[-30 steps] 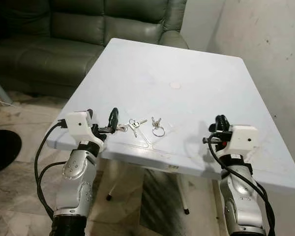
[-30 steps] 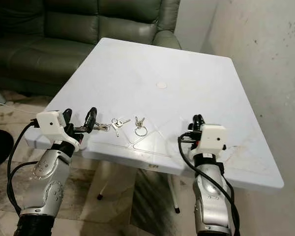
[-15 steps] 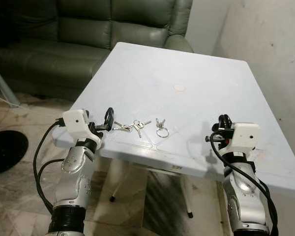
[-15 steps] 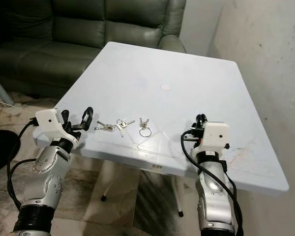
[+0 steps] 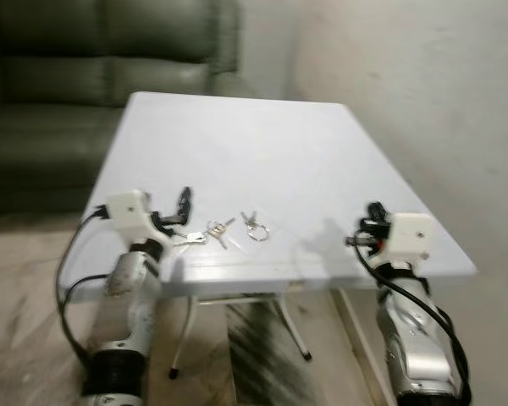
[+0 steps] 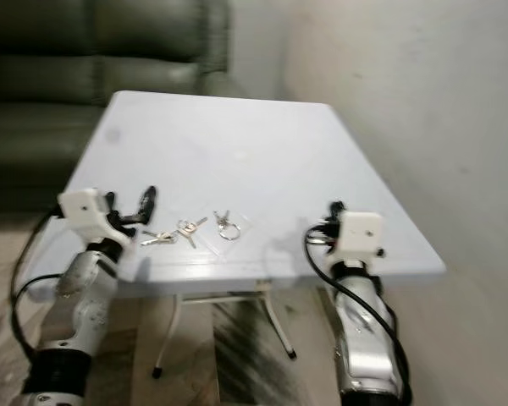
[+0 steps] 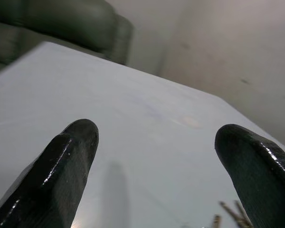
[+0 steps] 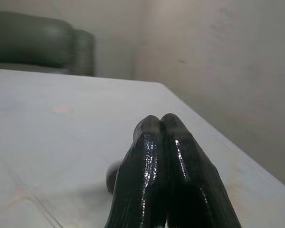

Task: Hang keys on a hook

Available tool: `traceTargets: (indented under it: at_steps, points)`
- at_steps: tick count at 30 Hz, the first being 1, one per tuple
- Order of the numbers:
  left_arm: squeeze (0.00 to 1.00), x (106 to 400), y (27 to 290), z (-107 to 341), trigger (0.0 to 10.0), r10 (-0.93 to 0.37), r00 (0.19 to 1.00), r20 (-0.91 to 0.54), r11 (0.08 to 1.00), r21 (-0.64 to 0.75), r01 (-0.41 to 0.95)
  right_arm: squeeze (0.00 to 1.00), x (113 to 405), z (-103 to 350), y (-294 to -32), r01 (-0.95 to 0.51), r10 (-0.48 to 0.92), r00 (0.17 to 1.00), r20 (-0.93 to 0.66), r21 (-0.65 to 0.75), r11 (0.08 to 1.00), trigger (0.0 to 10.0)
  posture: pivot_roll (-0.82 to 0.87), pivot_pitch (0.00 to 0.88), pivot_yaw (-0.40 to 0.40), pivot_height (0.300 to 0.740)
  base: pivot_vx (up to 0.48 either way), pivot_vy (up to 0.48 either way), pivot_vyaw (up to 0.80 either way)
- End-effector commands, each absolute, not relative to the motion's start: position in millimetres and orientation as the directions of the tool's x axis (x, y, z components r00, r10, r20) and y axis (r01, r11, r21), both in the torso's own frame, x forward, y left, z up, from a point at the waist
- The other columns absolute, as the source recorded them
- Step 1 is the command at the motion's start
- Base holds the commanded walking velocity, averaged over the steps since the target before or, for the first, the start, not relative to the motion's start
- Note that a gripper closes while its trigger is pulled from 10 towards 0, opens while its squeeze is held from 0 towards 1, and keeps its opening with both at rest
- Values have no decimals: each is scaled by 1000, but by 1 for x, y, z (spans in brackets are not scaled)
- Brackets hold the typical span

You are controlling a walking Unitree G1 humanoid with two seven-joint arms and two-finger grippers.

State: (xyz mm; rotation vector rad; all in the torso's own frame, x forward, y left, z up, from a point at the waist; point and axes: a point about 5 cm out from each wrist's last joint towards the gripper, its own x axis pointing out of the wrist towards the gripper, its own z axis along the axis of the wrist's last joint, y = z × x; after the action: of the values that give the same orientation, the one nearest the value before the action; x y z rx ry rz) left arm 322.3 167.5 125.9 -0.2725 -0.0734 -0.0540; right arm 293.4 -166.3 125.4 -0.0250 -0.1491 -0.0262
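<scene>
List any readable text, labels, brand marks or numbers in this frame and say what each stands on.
None can be read. The white table, the keys, the left gripper and the right gripper carry no legible markings, and both head views are motion-blurred.

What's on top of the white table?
Three small bunches of keys lie on the white table near its front edge, beside the open left gripper. The right gripper, shut, covers a patch there.
</scene>
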Motion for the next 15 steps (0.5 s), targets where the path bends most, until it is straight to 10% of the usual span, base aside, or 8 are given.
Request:
traceTargets:
  at_steps: [1,15]
  points:
    - [0,325,156,128,10000,-73,994,83,957,-273,93,0,294,127,-175,52,-47,988,144,-32,998,10000,37,0,-94,740,0,480,-800]
    - [0,332,144,125,10000,-122,991,45,955,-265,130,0,293,126,-171,32,-25,991,135,-49,998,10000,17,12,-96,740,0,117,-800]
